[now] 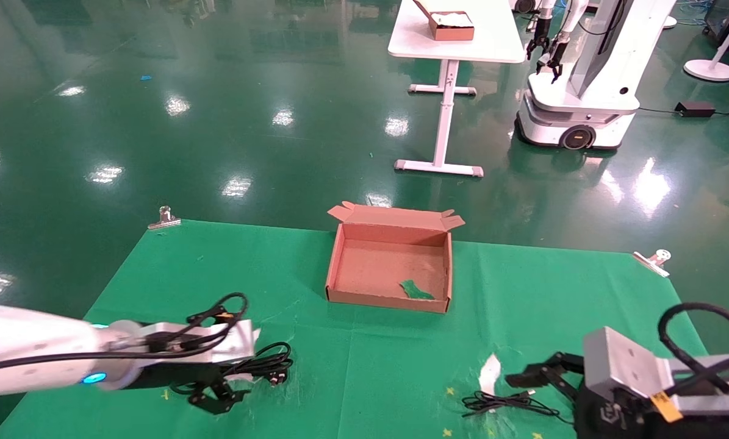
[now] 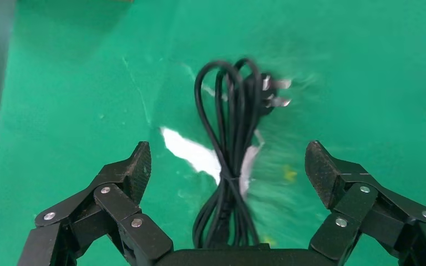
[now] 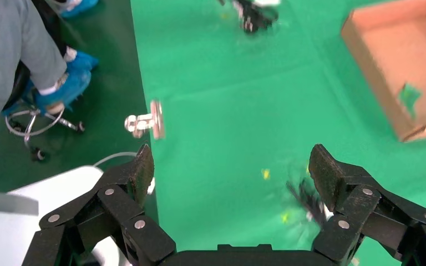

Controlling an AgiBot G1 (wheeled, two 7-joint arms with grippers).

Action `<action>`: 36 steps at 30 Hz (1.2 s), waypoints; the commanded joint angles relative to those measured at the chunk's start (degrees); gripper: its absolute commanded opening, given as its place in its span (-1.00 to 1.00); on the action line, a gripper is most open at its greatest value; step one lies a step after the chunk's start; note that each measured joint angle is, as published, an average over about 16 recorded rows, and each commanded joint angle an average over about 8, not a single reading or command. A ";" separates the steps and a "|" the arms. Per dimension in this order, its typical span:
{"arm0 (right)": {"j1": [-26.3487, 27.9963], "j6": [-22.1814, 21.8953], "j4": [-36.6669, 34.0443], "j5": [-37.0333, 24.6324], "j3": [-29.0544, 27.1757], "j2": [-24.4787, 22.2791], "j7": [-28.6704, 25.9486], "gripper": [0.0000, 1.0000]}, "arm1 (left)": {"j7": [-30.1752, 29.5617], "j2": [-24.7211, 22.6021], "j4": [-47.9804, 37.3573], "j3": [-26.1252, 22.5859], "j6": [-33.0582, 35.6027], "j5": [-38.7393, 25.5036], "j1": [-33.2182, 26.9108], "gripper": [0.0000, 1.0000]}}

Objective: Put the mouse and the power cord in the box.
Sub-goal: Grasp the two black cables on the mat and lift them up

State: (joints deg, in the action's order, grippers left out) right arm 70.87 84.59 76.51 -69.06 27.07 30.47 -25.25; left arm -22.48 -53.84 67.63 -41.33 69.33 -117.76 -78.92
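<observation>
From the box [image 1: 390, 268] mid-cloth, the power cord [image 1: 260, 364] lies at eight o'clock under the low left gripper [image 2: 228, 166], its jaws spread astride it. At four o'clock, the right gripper [image 1: 532, 378] hangs wide open by a thin black cable [image 1: 506, 403], beside torn white patches [image 1: 490, 373].

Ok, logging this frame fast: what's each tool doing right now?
Left tool: open, empty, over the power cord.
Right tool: open, empty, above the green cloth.
</observation>
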 commanded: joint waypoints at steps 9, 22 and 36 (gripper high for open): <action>0.67 0.58 0.21 -0.93 0.39 -1.01 -0.52 1.00 | -2.25 -8.70 -11.07 -4.45 -5.32 -13.21 -2.85 1.00; 3.23 1.88 -0.64 -10.60 4.62 0.78 -0.28 1.00 | -1.34 -10.98 -15.57 -5.46 -6.62 -15.52 -4.18 1.00; 18.37 0.84 -28.14 -36.99 17.64 23.41 15.22 1.00 | -0.88 -11.13 -16.18 -5.44 -6.78 -15.30 -4.35 1.00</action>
State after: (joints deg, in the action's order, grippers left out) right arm 88.62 84.77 48.61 -104.73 43.92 53.18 -10.55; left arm -23.38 -64.96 51.47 -46.77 62.55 -133.07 -83.27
